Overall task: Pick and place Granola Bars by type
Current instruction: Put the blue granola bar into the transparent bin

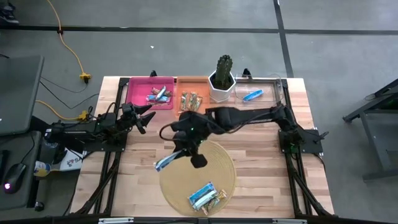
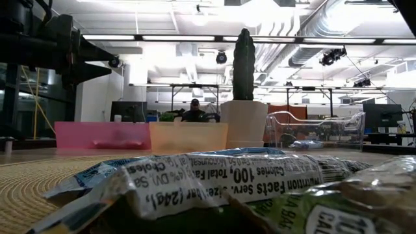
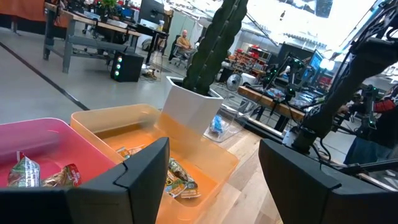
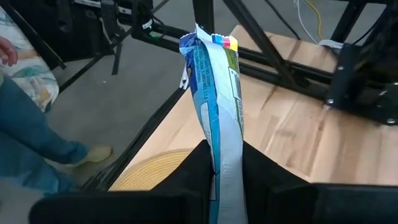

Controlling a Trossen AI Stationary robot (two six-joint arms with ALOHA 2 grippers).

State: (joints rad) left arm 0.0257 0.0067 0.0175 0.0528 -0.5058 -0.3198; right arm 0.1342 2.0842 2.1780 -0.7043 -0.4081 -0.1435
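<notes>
Grey concrete floor surrounds the wooden table (image 1: pixel 261 162) on all sides, with a yellow cable (image 1: pixel 71 53) trailing at ten o'clock and a dark desk (image 1: pixel 18 93) off the table's left edge. Bare wood lies open along the left and right thirds of the top; the far edge is taken up by a row of bins.

At nine o'clock the left gripper (image 1: pixel 147 116) hovers just in front of the pink bin (image 1: pixel 134 93), its fingers (image 3: pixel 146 168) spread wide with nothing between them. The pink bin holds a few blue-red-white bars (image 1: pixel 159 95); the exact count is hard to tell.

Next along the far edge, the orange bin (image 1: pixel 183 81) holds several brown bars (image 1: pixel 193 101), too bunched to count. One green cactus (image 1: pixel 224 68) stands in a white pot (image 1: pixel 222 87) at twelve o'clock, just beside the orange bin.

Near the centre, the right gripper (image 1: pixel 180 152) is pinching one blue-and-white bar (image 1: pixel 165 163) by one end, above the ten o'clock rim of the round woven mat (image 1: pixel 227 174). In the right wrist view the wrapper (image 4: pixel 214 93) juts out straight from between the pressed fingers (image 4: pixel 193 168).

At six o'clock on the mat lie about three more bars (image 1: pixel 206 196), close together, at least one of them blue-and-white.

At one o'clock the clear bin (image 1: pixel 277 84) holds one blue bar (image 1: pixel 252 95).
</notes>
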